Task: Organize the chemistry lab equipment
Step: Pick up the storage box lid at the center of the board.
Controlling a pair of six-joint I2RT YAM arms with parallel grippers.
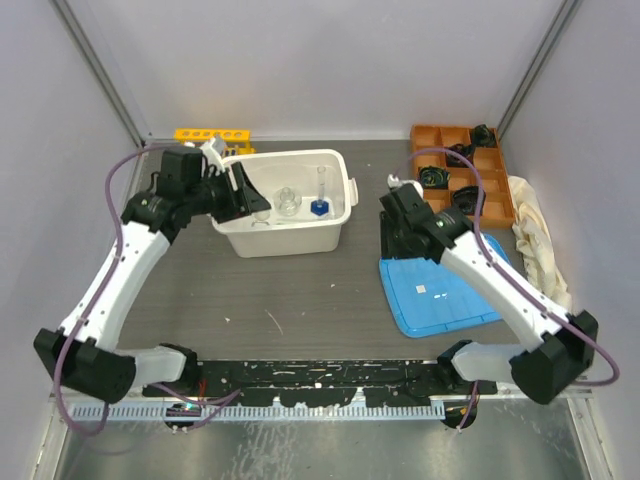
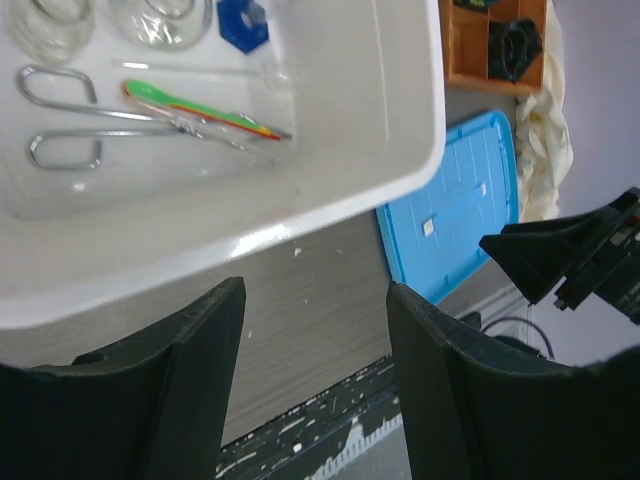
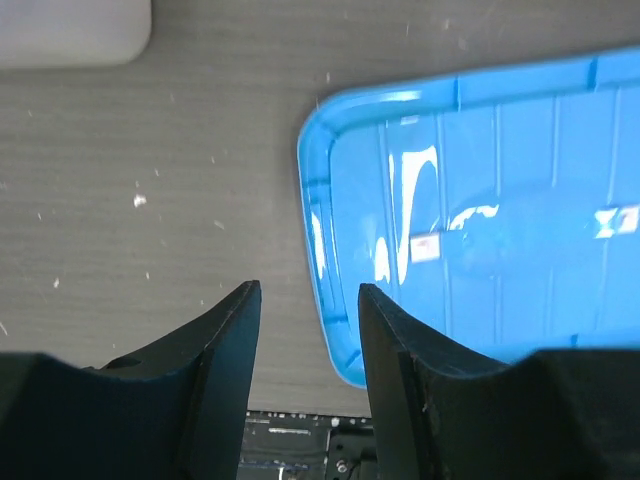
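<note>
A dark grey, wood-grain tabletop (image 1: 300, 290), flecked with small white specks, sat inside an enclosure of plain pale walls (image 1: 320, 60), with slanting metal struts (image 1: 100, 65) at both back corners, under soft, even light.

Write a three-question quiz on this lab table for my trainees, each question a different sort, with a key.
1. True or false: the metal tongs lie inside the white tub.
2. The open right gripper hangs closest to which thing? A blue lid B orange tray C cloth
3. Where does the yellow rack stand?
Key: 1 true; 2 A; 3 behind the tub, at the table's back edge.
</note>
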